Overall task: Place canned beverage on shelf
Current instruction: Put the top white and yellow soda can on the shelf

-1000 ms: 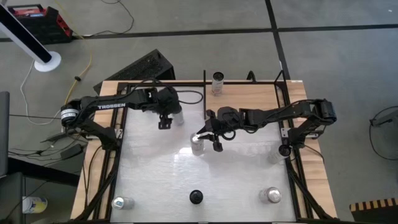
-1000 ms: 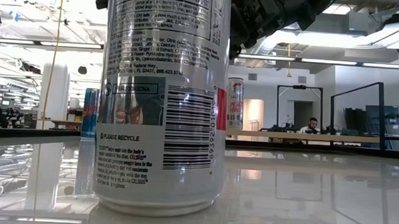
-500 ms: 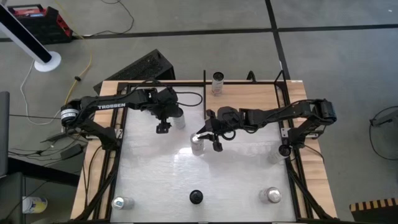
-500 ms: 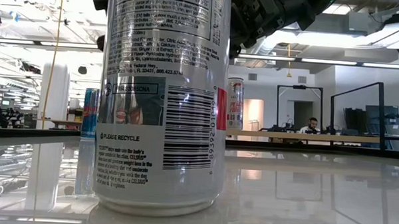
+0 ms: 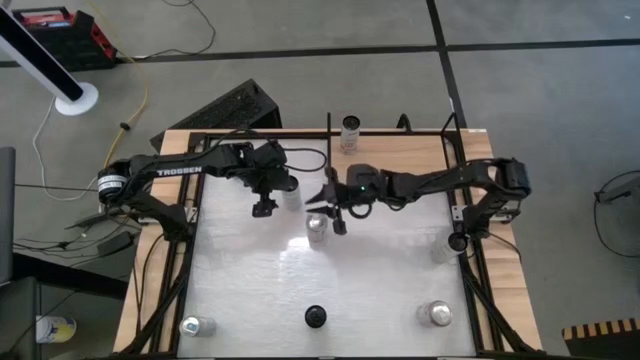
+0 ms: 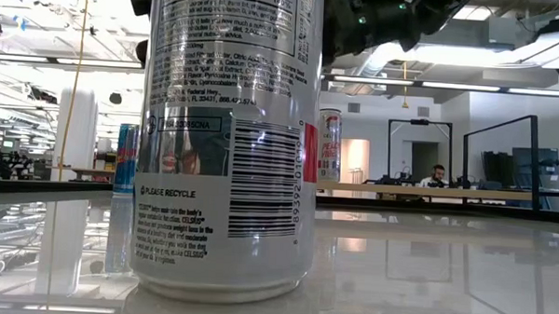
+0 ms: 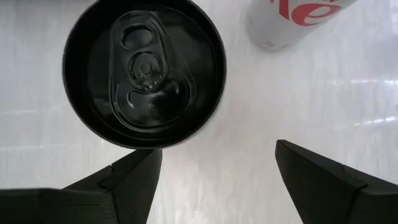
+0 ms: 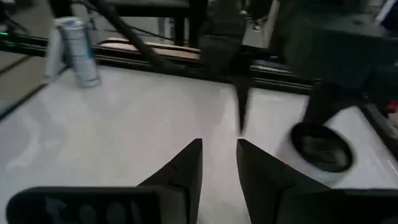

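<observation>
Your left gripper [image 5: 264, 203] hovers wide open and empty above a black-topped can [image 7: 144, 71] on the white tabletop [image 5: 380, 290], your right gripper [image 5: 331, 213] hangs nearly closed and empty beside a silver can [image 5: 318, 231], and the shelf [image 5: 400, 155] spans the table's far edge.

This was a robotics lab in an open-plan office hall. Bare ducts [image 6: 507, 55] and strip lights [image 6: 422, 84] ran overhead, a person [image 6: 437, 175] sat at a distant desk [image 6: 427, 191], and cables [image 5: 45, 125] trailed over the concrete floor [image 5: 540, 100] around the framed counter [image 5: 400, 290].
</observation>
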Robot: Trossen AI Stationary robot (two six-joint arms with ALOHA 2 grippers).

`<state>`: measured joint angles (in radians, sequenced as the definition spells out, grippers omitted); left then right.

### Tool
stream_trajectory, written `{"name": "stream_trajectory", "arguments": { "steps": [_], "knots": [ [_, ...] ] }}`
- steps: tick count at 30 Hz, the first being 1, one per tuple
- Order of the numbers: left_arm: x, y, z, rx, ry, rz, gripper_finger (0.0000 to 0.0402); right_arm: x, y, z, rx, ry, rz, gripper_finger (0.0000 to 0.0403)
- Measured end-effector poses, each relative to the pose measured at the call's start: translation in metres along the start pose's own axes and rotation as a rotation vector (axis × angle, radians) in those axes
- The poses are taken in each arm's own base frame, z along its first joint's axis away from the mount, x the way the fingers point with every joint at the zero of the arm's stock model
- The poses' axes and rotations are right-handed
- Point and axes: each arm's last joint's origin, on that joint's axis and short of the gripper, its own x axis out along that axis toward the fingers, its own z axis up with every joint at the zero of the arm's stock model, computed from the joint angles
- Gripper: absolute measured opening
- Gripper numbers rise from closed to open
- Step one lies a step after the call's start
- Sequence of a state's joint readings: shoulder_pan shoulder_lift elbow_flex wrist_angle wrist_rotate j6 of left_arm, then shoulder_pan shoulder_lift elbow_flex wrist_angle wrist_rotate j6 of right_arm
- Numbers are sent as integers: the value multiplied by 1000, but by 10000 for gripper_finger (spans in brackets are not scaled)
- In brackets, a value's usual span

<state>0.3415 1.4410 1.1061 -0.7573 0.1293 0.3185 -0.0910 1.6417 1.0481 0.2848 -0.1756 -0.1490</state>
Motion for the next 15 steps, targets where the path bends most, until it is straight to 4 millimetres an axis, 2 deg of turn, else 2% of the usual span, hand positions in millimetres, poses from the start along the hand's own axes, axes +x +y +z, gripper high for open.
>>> {"name": "stream_trajectory", "arguments": {
  "steps": [4, 8, 15],
  "knots": [
    [0, 0, 1, 10, -6, 3, 298, -2, -16, 6, -1, -17, -45, 142],
    [0, 0, 2, 14, -13, 6, 298, -5, -32, 10, 13, -32, -86, 186],
    [0, 1, 5, 19, -53, 19, 298, 18, -52, -4, 37, 6, -72, 286]
  ]
}}
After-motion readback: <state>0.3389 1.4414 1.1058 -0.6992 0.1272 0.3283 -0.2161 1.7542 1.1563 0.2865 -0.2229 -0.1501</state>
